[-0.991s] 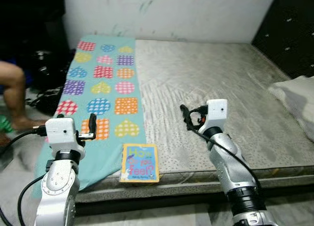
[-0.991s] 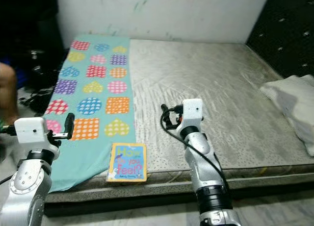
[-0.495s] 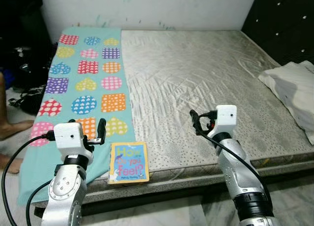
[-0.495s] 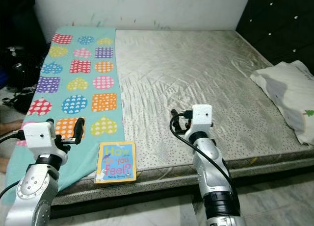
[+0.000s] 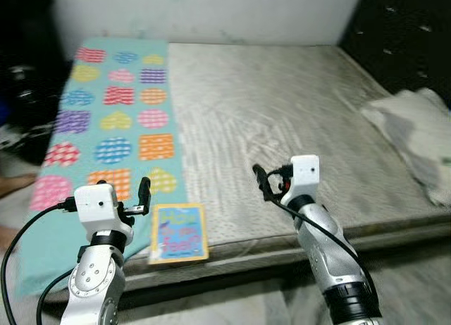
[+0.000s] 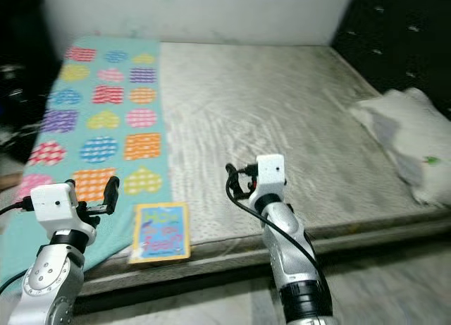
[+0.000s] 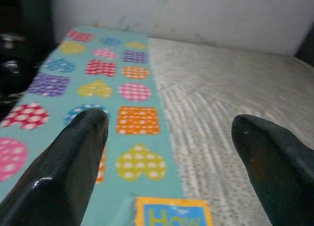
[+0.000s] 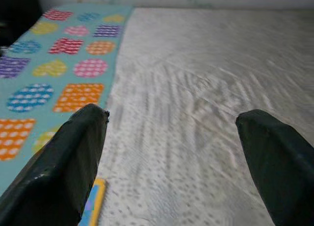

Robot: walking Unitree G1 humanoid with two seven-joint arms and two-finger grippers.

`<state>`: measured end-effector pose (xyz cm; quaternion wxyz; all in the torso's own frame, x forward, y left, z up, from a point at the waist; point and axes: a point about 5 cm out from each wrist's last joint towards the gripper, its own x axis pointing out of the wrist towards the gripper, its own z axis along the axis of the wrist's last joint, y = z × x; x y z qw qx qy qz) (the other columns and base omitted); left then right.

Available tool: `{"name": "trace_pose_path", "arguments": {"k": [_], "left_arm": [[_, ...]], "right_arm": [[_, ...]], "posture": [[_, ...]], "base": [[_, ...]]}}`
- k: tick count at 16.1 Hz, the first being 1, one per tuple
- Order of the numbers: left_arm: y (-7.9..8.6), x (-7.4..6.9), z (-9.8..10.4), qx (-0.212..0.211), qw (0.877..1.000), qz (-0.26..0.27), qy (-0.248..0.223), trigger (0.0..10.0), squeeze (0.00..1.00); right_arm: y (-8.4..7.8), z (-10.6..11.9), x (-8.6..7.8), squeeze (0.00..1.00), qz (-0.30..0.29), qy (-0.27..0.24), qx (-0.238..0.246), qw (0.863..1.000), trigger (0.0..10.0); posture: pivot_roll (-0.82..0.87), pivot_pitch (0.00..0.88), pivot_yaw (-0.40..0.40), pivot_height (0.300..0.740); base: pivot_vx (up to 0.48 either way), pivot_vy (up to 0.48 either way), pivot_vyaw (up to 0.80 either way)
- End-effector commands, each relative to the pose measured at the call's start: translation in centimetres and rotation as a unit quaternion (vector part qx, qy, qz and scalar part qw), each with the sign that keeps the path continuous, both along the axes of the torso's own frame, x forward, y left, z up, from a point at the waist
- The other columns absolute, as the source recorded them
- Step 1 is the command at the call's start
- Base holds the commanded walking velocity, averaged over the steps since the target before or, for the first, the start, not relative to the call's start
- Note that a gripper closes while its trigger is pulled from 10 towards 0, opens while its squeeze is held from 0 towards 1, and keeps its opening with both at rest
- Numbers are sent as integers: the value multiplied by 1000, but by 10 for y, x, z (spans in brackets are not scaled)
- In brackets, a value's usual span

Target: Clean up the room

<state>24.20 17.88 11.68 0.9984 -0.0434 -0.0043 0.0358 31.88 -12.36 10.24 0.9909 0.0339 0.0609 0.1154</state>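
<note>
A picture book [image 5: 179, 232] titled "How do you feel?" lies flat at the front edge of the bed, where a teal mat [image 5: 106, 120] with coloured hearts and squares meets the bare grey mattress [image 5: 282, 106]. My left gripper [image 5: 134, 192] hovers open just left of the book, above the mat. In the left wrist view its fingers [image 7: 78, 152] stand wide apart, with the book's top [image 7: 171, 217] below them. My right gripper [image 5: 271, 177] is open over the mattress, right of the book. In the right wrist view one edge of the book [image 8: 93, 202] is visible.
A white pillow [image 5: 416, 135] lies at the bed's right side beside a dark studded headboard [image 5: 402, 36]. A white wall [image 5: 211, 15] runs behind the bed. Dark clutter [image 5: 21, 92] sits on the floor to the left.
The head view has swung and blurred, so the bed sits more centred. A person's leg at the left has partly passed out of frame. Both arms hold much the same pose, grippers open.
</note>
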Motion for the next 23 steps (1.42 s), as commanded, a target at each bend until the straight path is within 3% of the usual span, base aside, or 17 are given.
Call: {"name": "trace_pose_path", "arguments": {"k": [1, 6, 8, 10, 15, 19, 23], "left_arm": [[-6, 2, 3, -2, 1000, -12, -2, 10000, 0], [-2, -1, 1, 18, 1000, 11, -7, 10000, 0], [8, -1, -2, 28, 999, 22, 3, 10000, 0], [13, -3, -2, 29, 999, 24, 6, 10000, 0], [7, -20, -11, 30, 999, -19, 23, 10000, 0], [13, -36, -14, 26, 999, -15, 32, 10000, 0], [10, -35, -13, 22, 999, -20, 31, 10000, 0]], "right_arm": [[-7, 4, 1, 0, -12, -7, -7, 1000, 10000], [-12, 1, -4, 0, -12, -5, -11, 1000, 10000], [-15, -3, -13, 0, 15, -17, -59, 998, 10000], [-21, -11, -20, 0, 12, -3, -63, 998, 10000], [-47, -13, -32, 0, -23, 3, -64, 998, 10000], [-66, -15, -47, 0, -37, 13, -60, 997, 10000], [-64, -14, -49, 0, -31, 17, -59, 998, 10000]], "posture": [[13, 70, -101, 740], [26, 77, -102, 740], [27, 94, -112, 740], [23, 98, -112, 740], [16, 97, -110, 740], [19, 110, -114, 740], [12, 123, -117, 740]], "base": [[0, 0, -800], [0, 0, -320], [0, 0, 0], [0, 0, 0], [0, 0, 0], [0, 0, 0], [0, 0, 0]]}}
